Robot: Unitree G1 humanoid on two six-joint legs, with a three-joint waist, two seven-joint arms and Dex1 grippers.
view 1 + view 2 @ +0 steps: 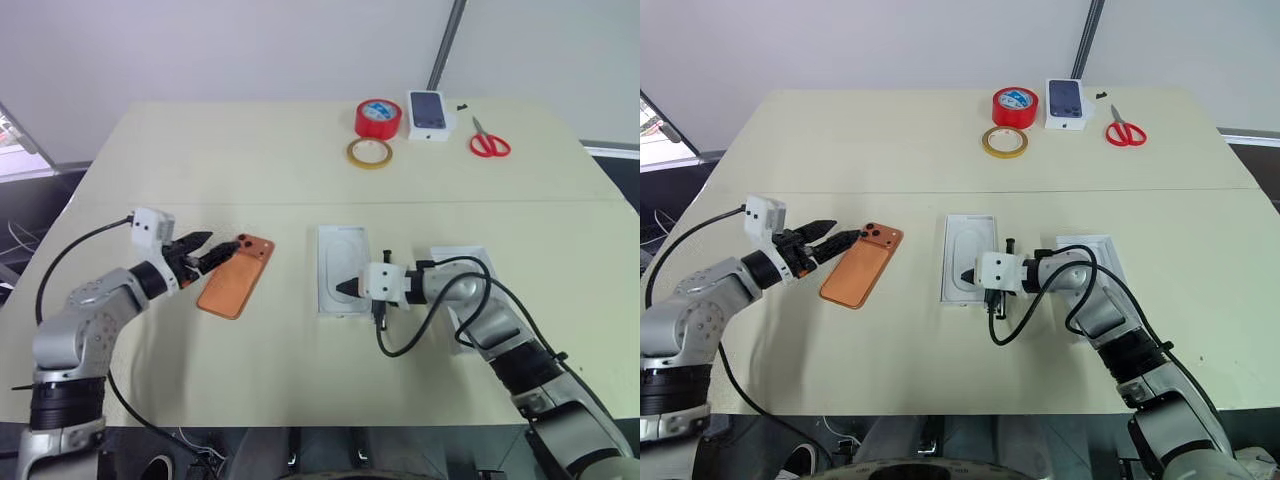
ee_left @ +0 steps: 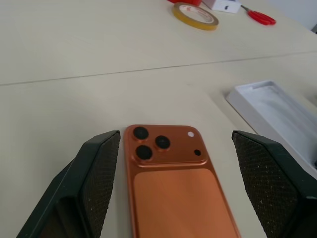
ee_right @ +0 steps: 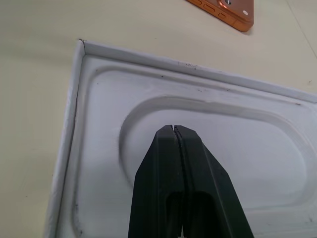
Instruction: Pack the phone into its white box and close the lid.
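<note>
Your phone (image 1: 235, 276) flat on surface (image 1: 300, 170), back up, long axis diagonal, camera end away. Left gripper (image 1: 205, 252) jaws wide, above and left of it. Right gripper (image 3: 174, 130) jaws shut over insert (image 1: 342, 270); its arm hides most of the lid (image 1: 470, 262).

The phone (image 1: 236, 277) lies on the tabletop (image 1: 300, 170), left of the white insert tray (image 1: 342, 270). Another tray (image 1: 468, 262) sits right of that one. At the far edge lie two tape rolls (image 1: 377, 118), a small box (image 1: 428, 114) and scissors (image 1: 489, 141), left to right.
</note>
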